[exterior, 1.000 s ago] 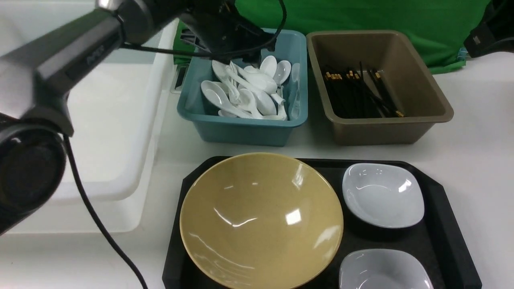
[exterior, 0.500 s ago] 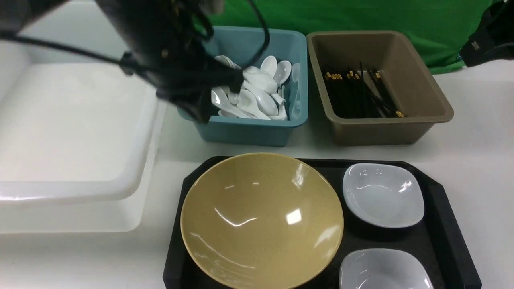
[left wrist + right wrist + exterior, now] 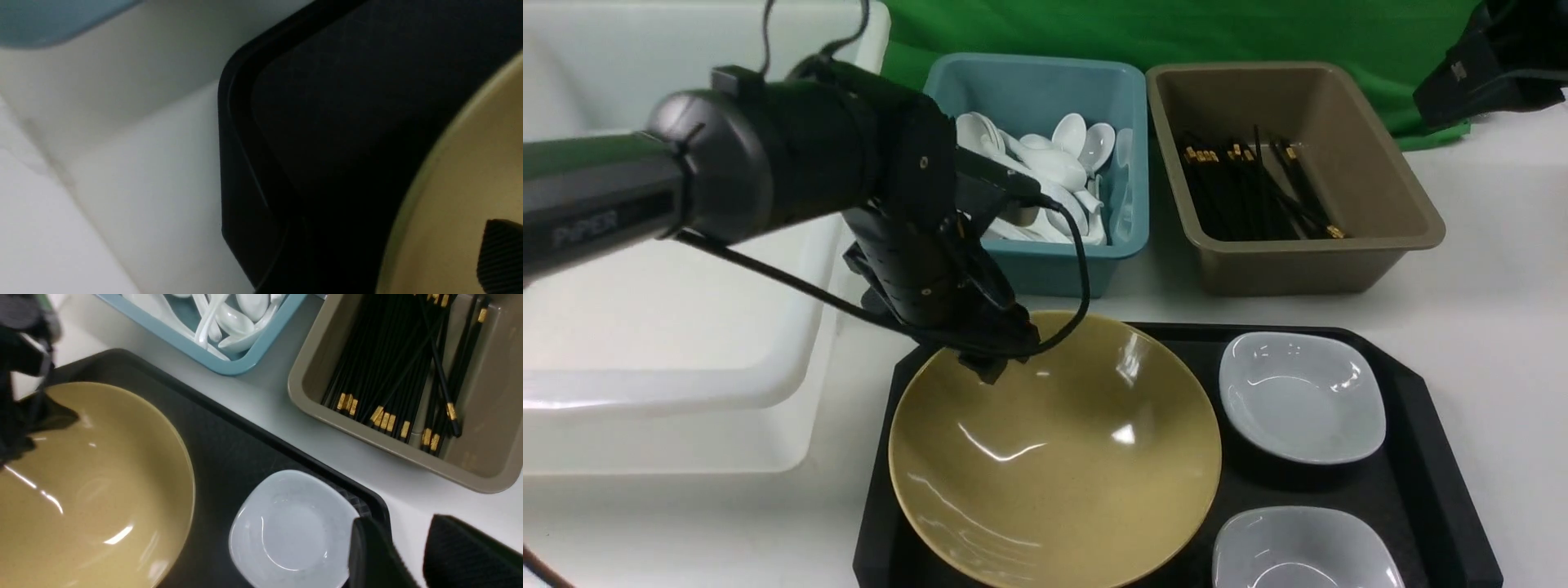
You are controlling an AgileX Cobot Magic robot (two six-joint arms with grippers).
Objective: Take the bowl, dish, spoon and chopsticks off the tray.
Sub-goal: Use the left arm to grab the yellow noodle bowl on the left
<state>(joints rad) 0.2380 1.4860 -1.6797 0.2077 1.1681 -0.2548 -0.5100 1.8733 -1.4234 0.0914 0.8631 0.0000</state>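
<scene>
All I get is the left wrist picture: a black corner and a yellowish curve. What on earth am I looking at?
Observer: The front view shows that it's a big mustard bowl sitting on a black tray.
Operator: Is the bowl alone on there?
Observer: No. Two small pale dishes lie to its right: a far dish and a near dish.
Operator: And the blue blur in my corner?
Observer: That's a blue bin behind the tray, piled with white spoons.
</scene>
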